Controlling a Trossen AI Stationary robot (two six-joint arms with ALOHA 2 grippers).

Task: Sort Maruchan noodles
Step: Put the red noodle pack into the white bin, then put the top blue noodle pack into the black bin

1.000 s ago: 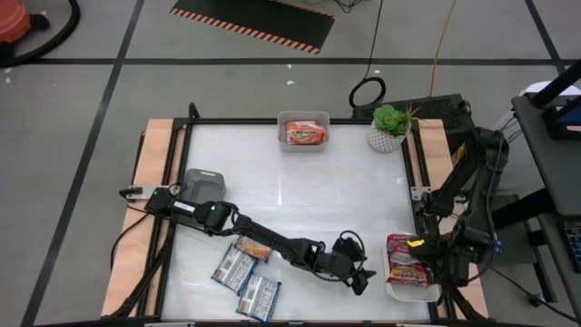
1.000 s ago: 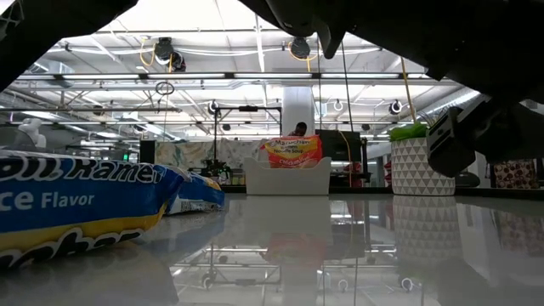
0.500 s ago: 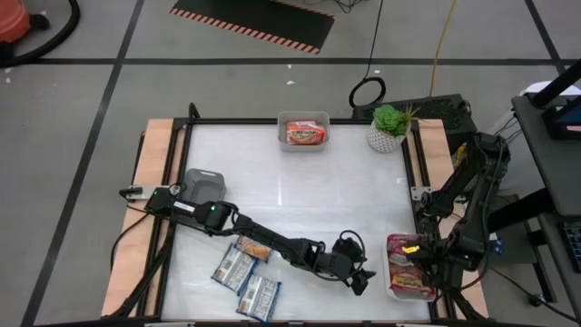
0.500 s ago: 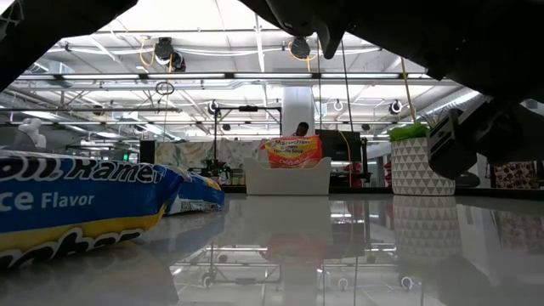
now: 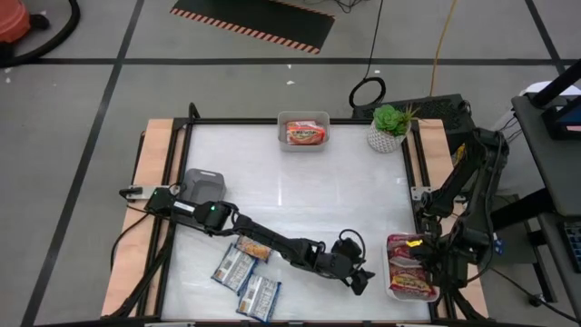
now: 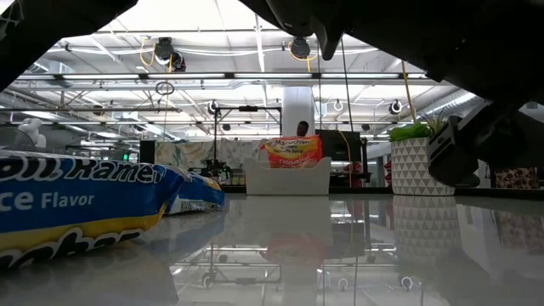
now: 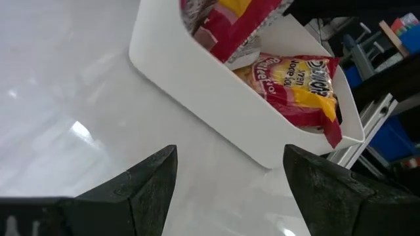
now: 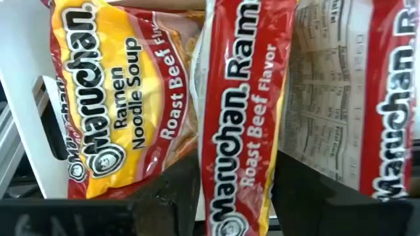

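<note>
Because the roast beef packet (image 8: 239, 98) is light, slippery film over a brittle block, best pinched across its narrow middle, it stands in the white tray (image 7: 216, 98) at the table's right front corner under the right gripper (image 8: 235, 167), whose hold I cannot tell, while the left gripper (image 7: 230, 157) waits beside, wide open and empty.

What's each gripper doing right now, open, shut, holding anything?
Left gripper: open, empty, above the table beside the white tray.
Right gripper: fingers on either side of a red packet at the tray; grip cannot be told.
</note>
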